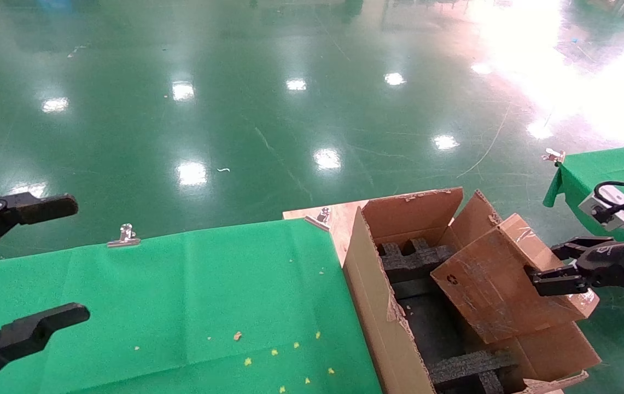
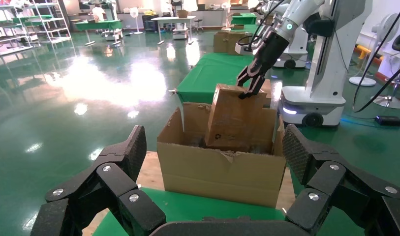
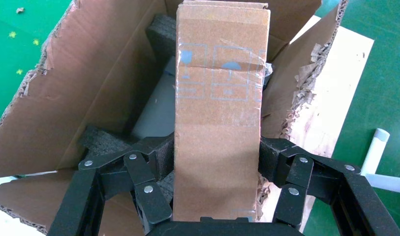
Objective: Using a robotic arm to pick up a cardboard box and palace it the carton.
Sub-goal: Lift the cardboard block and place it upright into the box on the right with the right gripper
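The small flat cardboard box [image 1: 495, 279] hangs tilted over the open carton [image 1: 369, 295], its lower end down among the black foam inserts [image 1: 413, 260]. My right gripper [image 1: 555, 268] is shut on the box's upper end, one finger on each broad face. In the right wrist view the box [image 3: 218, 113] runs lengthwise between my fingers [image 3: 148, 167] into the carton [image 3: 89, 78]. The left wrist view shows the box [image 2: 234, 118] in the carton [image 2: 220, 169], held by the white right arm [image 2: 291, 22]. My left gripper [image 1: 13, 268] is open and empty at the far left.
A green cloth [image 1: 180, 306] covers the table left of the carton, with small yellow scraps on it and metal clips [image 1: 123, 235] at its far edge. A second green table [image 1: 607, 169] stands at the right. The glossy green floor lies beyond.
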Tool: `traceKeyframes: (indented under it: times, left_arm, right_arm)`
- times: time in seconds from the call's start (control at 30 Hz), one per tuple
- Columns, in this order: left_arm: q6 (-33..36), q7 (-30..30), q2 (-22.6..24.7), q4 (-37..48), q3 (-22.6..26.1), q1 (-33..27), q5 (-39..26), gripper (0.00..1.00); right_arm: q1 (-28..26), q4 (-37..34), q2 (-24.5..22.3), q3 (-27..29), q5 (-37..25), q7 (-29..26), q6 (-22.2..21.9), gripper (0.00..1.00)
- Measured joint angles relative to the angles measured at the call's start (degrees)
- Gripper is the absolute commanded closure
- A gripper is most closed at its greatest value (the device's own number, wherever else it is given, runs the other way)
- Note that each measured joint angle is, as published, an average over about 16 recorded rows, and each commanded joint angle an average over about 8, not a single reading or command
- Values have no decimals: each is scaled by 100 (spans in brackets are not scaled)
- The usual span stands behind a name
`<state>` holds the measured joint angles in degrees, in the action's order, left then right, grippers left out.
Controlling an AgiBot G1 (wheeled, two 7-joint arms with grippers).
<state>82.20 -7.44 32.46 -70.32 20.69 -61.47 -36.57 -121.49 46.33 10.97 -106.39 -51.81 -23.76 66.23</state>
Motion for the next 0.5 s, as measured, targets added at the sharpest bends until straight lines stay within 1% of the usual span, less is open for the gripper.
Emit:
traceKeyframes:
  times: [0.2, 0.37, 0.5]
  left_arm:
    - [0, 0, 0, 0, 0, 0, 0, 0]
    - [0, 0, 0, 0, 0, 0, 0, 0]
    - [0, 0, 0, 0, 0, 0, 0, 0]
  right_arm:
    - [105, 37, 109, -90, 1, -707, -376, 100]
    - [182, 187, 201, -212, -114, -1549, -802, 100]
    - [182, 393, 246, -324, -334, -2260, -1100, 100]
